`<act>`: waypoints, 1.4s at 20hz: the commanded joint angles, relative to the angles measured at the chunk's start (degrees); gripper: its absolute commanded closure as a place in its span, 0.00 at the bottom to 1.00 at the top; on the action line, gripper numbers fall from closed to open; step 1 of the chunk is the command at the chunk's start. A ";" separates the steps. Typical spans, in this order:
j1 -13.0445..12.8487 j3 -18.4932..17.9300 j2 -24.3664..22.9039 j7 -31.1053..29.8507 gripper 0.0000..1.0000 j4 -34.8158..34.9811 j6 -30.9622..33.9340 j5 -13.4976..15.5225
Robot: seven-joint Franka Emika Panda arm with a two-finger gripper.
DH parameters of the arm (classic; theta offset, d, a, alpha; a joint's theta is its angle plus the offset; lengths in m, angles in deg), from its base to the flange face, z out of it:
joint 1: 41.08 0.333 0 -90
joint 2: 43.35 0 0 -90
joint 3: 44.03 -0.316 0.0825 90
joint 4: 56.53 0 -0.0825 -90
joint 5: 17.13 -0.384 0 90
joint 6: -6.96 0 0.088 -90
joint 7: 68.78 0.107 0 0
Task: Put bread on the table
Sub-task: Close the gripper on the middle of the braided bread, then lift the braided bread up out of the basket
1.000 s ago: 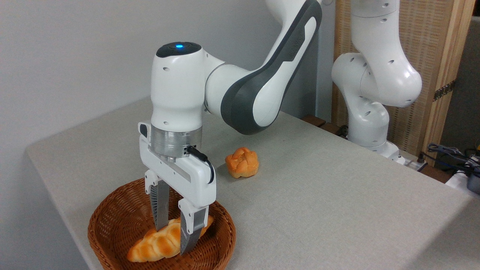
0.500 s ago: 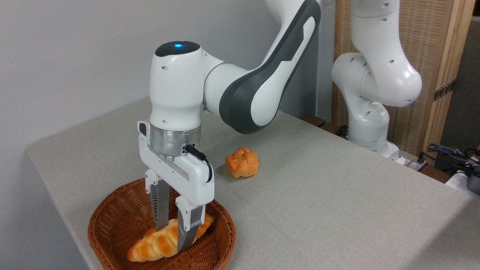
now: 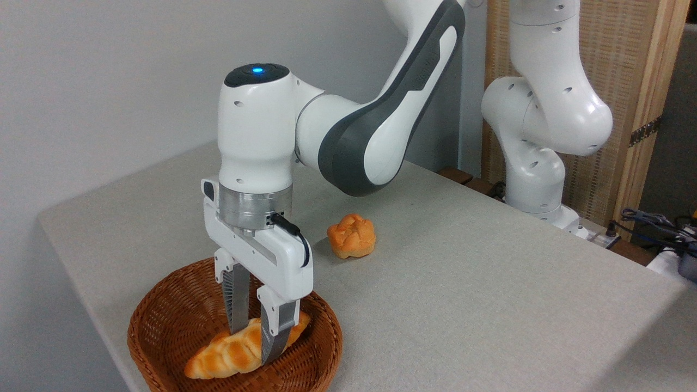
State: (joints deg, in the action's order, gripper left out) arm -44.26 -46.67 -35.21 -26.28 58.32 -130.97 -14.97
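Wicker basket [image 3: 163, 326] holds bread [image 3: 239, 351]; end effector [image 3: 255, 340] clenched on bread. Lift, transfer to bench [image 3: 463, 283] outstanding.

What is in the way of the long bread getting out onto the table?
The bread lies inside the basket, so the basket's woven wall rings it; the gripper, closed on it, must lift it over. The table beyond is mostly bare; a small roll sits farther back.
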 commanded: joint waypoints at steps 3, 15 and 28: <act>-0.16 -0.17 -0.23 0.83 0.72 0.37 1.70 0.91; -0.16 -0.34 -0.93 0.74 0.77 -0.68 5.82 2.40; -0.07 -3.07 -4.70 0.04 0.77 -14.75 16.11 18.57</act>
State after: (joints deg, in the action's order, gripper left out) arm -44.16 -48.55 -38.08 -26.34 45.30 -116.78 0.42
